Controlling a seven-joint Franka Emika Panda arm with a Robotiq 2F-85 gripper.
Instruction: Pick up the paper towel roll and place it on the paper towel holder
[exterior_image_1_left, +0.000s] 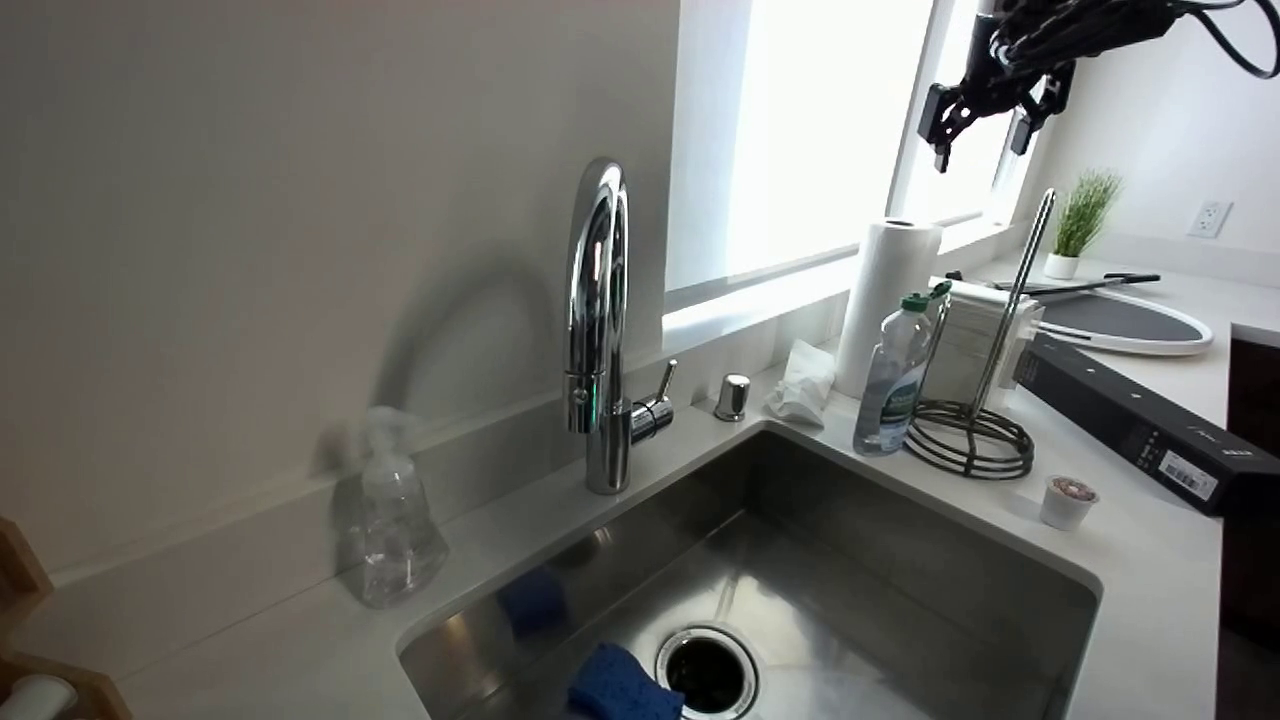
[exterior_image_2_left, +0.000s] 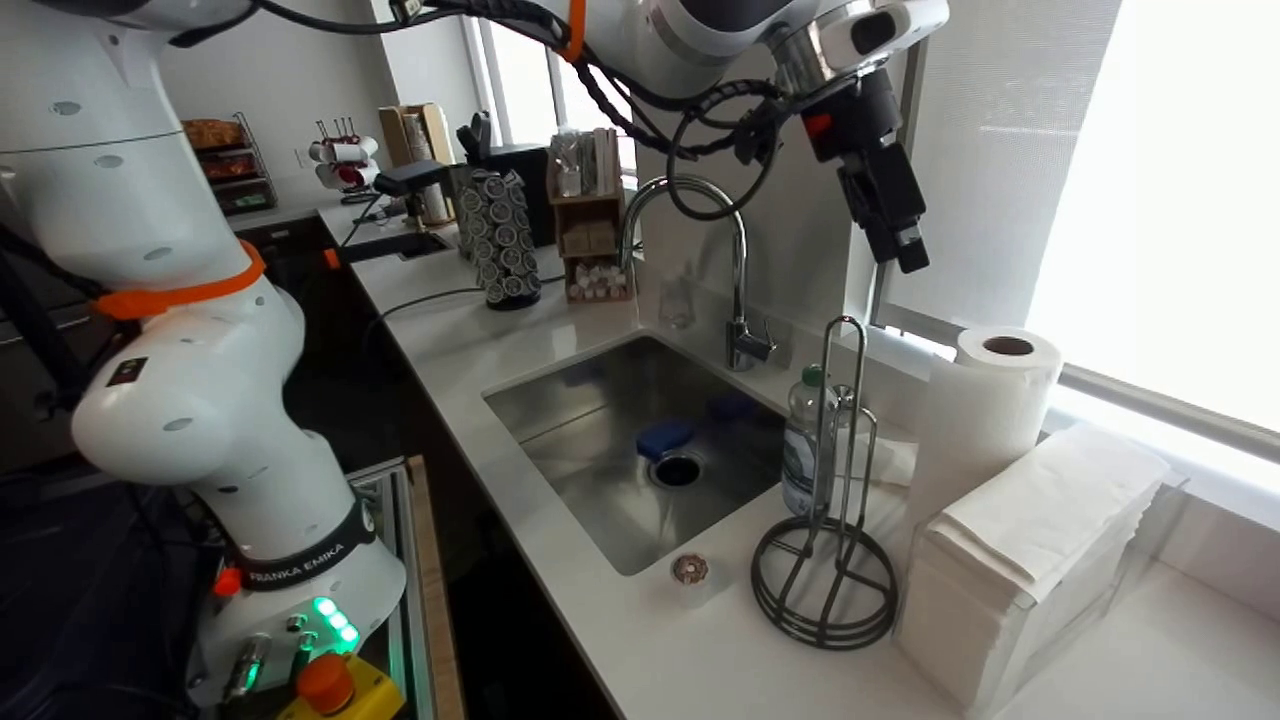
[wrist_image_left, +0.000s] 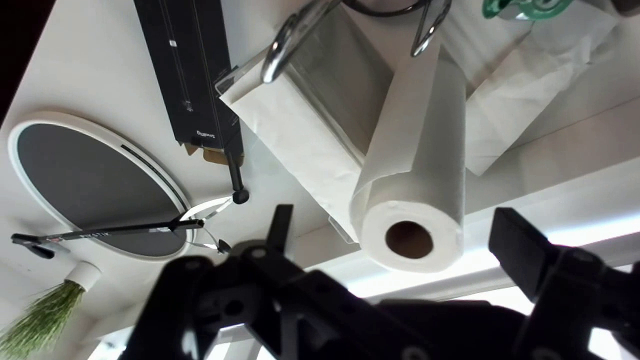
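Note:
The paper towel roll, a thick white cylinder, stands upright on the counter by the window sill in both exterior views (exterior_image_1_left: 887, 300) (exterior_image_2_left: 985, 430). In the wrist view its top end with the brown core hole (wrist_image_left: 425, 165) faces the camera. The paper towel holder (exterior_image_1_left: 992, 362), an upright metal loop on a round dark wire base, stands apart from the roll, bare, and also shows in an exterior view (exterior_image_2_left: 824, 634). In the wrist view its shiny rod top (wrist_image_left: 279, 47) shows. My gripper (exterior_image_1_left: 981, 152) (exterior_image_2_left: 910, 258) (wrist_image_left: 395, 215) is open and empty, above the roll's height.
A napkin stack (exterior_image_2_left: 1050, 510) in a clear holder stands against the roll's side. A green-capped bottle (exterior_image_1_left: 893, 385) stands beside the holder base. A small cup (exterior_image_1_left: 1068, 502), a black box (exterior_image_1_left: 1140, 415), crumpled paper (exterior_image_1_left: 803, 385), the faucet (exterior_image_1_left: 597, 290) and the sink are near.

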